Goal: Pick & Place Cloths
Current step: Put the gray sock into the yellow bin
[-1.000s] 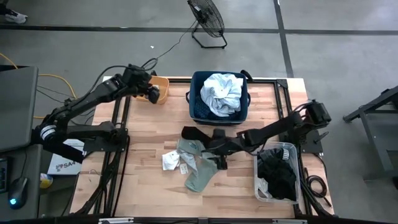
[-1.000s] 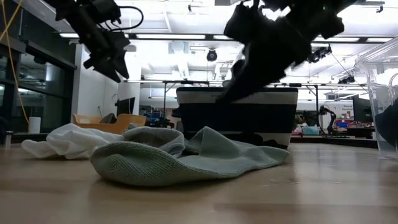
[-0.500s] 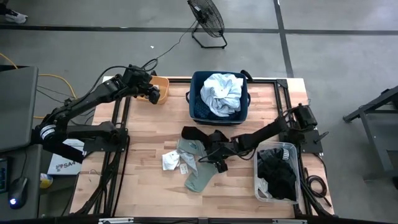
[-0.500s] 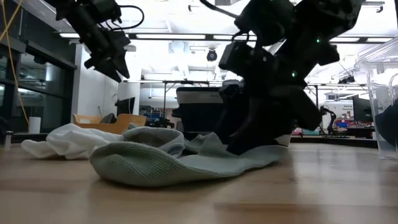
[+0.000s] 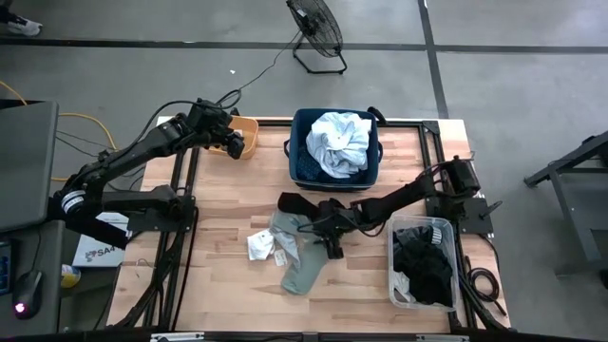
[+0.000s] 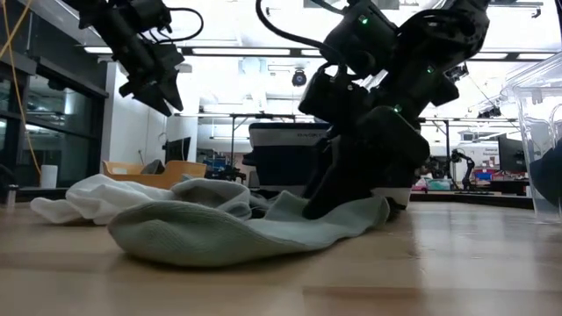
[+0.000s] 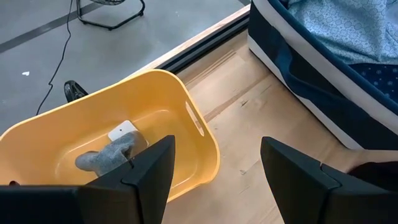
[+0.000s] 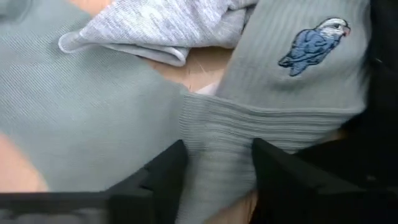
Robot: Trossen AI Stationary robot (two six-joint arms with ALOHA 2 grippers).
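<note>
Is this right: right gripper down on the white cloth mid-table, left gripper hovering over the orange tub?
Not quite. The right gripper is down on the grey-green sock, not the white cloth; the right wrist view shows its fingers straddling the sock's ribbed cuff. The left gripper does hover over the orange tub.

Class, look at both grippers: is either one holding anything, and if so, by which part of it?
The right gripper has its fingers either side of the ribbed cuff of a grey-green sock on the table; whether it grips yet cannot be told. The left gripper is open above the orange tub, holding nothing.
</note>
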